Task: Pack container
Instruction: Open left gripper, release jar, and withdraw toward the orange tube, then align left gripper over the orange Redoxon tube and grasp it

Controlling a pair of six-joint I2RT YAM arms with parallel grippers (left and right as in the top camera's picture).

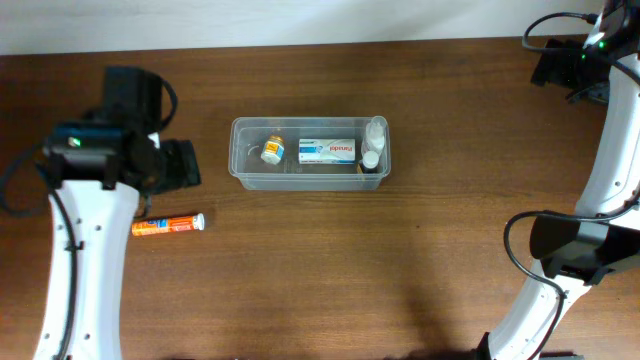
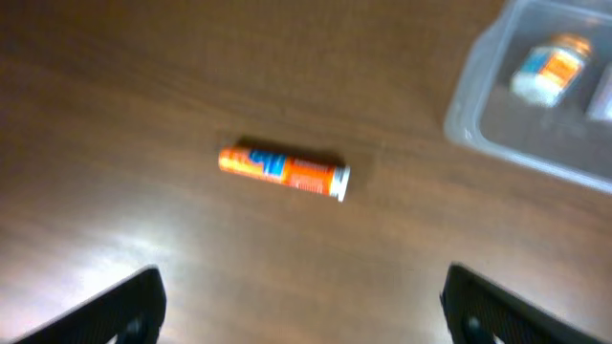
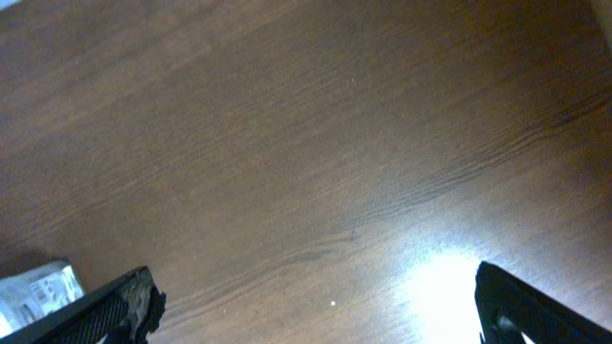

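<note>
- Container (image 1: 238, 152) was set toward the far edge.
- Orange tube (image 1: 168, 225) was laid nearer the left edge.
- Left gripper (image 2: 301, 308) and right gripper (image 3: 316, 308) were spread apart.

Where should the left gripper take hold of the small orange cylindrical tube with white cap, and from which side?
Grip the small orange cylindrical tube at mid-body, coming down from above with the open left gripper. It lies flat on the brown wooden table, apart from the clear plastic container, so the jaws should close across its narrow width.

table (image 1: 400, 260): glossy wood grain | container (image 1: 240, 165): translucent plastic
</note>
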